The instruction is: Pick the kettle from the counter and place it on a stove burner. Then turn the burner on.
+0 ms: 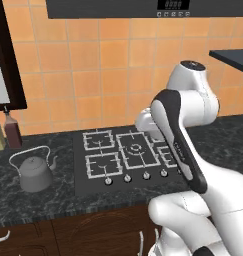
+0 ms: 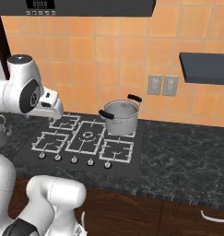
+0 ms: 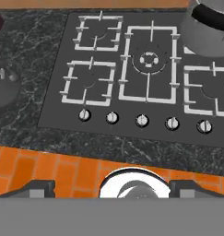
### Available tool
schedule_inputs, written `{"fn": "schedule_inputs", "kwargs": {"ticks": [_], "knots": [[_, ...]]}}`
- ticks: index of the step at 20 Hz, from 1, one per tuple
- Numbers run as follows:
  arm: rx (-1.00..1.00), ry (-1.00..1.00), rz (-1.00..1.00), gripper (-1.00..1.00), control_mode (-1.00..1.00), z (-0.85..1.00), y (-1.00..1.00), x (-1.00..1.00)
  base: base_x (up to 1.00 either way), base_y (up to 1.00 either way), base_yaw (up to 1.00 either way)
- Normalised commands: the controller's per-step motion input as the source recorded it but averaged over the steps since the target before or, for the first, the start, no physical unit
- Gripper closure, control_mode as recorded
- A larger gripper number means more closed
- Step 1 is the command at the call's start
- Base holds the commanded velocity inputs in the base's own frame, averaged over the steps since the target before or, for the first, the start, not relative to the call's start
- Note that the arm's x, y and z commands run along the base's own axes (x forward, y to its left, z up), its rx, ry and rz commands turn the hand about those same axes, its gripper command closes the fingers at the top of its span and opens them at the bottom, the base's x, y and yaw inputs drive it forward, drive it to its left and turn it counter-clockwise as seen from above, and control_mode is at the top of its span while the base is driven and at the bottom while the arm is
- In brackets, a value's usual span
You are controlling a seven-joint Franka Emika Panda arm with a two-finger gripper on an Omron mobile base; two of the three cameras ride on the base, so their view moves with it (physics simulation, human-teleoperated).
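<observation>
Hand view: looks down on the cooktop [image 3: 53, 117] from above its front edge, so all five grates and the knob row can be taken in before any reach.
Gripper: its two dark finger tips [image 3: 37, 188] stand at 7 and 5 o'clock of the hand view, spread wide with nothing between them, ready to close on a handle.
Kettle: the kettle [image 1: 33, 170] sits upright on the counter [image 1: 48, 200] at 9 o'clock of the hob in the left base view, well apart from the hand, its wire handle arched up where a pincer could take it.
Kettle in hand view: a rounded grey body at 9 o'clock, cut by the picture edge.
Stove burner: the stove burner [image 3: 149, 60], largest grate in the middle, is bare, so I judge it free to receive the kettle.
Pot: a steel pot [image 2: 120, 116] occupies the back grate at 1 o'clock of the big burner, a neighbour to steer clear of.
Knobs: five knobs [image 3: 142, 120] line the front edge; which one serves the middle burner cannot be told.
Stage: picking not yet begun, by my reading.
</observation>
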Motion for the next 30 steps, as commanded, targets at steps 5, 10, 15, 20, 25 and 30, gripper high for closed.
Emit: {"fn": "schedule_inputs", "kwargs": {"ticks": [5,10,15,20,25,30], "knots": [[0.0,-0.15,0.0,-1.0,-1.0,-0.09,1.0,0.14,0.0,0.0,0.0],[0.0,-0.02,0.0,-1.0,-1.0,-0.02,1.0,0.28,0.0,0.0,0.0],[0.0,0.03,0.02,-1.0,-1.0,-0.23,1.0,0.42,0.0,0.0,0.0],[0.0,0.17,0.03,-1.0,-1.0,-0.36,1.0,0.43,0.0,0.0,0.0],[0.0,0.1,0.0,-1.0,-1.0,-0.37,0.99,0.41,0.0,0.0,0.0],[0.12,0.0,0.0,-1.0,-1.0,-0.09,0.51,0.28,0.0,0.0,0.0]]}}
